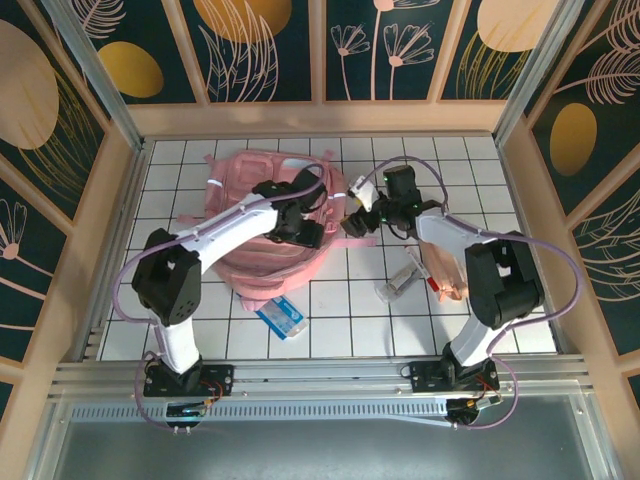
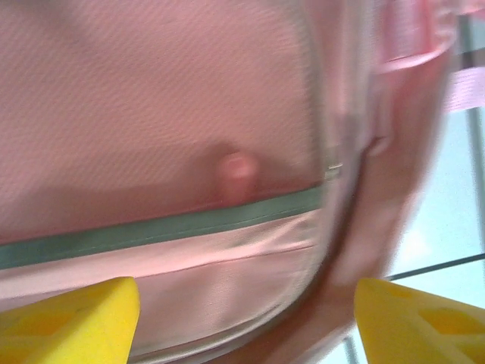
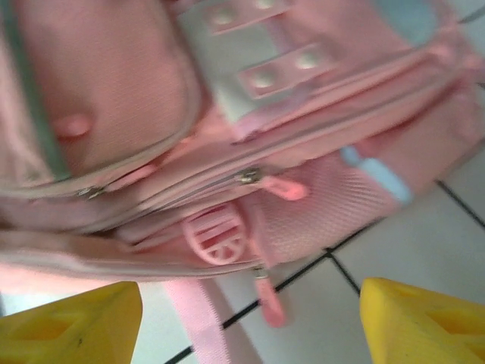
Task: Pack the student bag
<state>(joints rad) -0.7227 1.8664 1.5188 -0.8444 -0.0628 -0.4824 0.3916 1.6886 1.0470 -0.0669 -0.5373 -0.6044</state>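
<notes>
Near edge of table (image 1: 340, 335): both arm bases, bolted side by side.

Just beyond the bases: flat blue-and-white packet (image 1: 283, 317). Lies loose on the tiles, close to the bag's near edge, outside any pocket.

Further right, well apart from the packet: pale oblong item (image 1: 398, 280) and, beside it, small reddish item (image 1: 441, 278), partly hidden under the right arm. Both on the table, outside the bag.

Centre-left of table: student bag (image 1: 250, 170). Lies flat, pocket side up, pink strap ends resting on the tiles at its left edge.

Left gripper (image 2: 242, 326): hangs over the middle of the bag. Yellow fingers (image 2: 68, 318) spread wide, holding nothing. Directly below: front pocket panel with grey-green zip tape (image 2: 151, 227) running across it. Looks closed along the visible stretch. Contents of pocket: cannot tell.

Right gripper (image 3: 242, 322): sits at the bag's right edge, above tiles and a loose pink strap (image 3: 201, 318). Fingers spread wide, holding nothing. Ahead of it, on the bag's side:
- two zip lines, both apparently closed;
- metal slider (image 3: 248, 176) with pink pull tab;
- mesh side pocket (image 3: 318, 205), lying flat, contents not discernible;
- grey tab (image 3: 242, 61) with round studs.
</notes>
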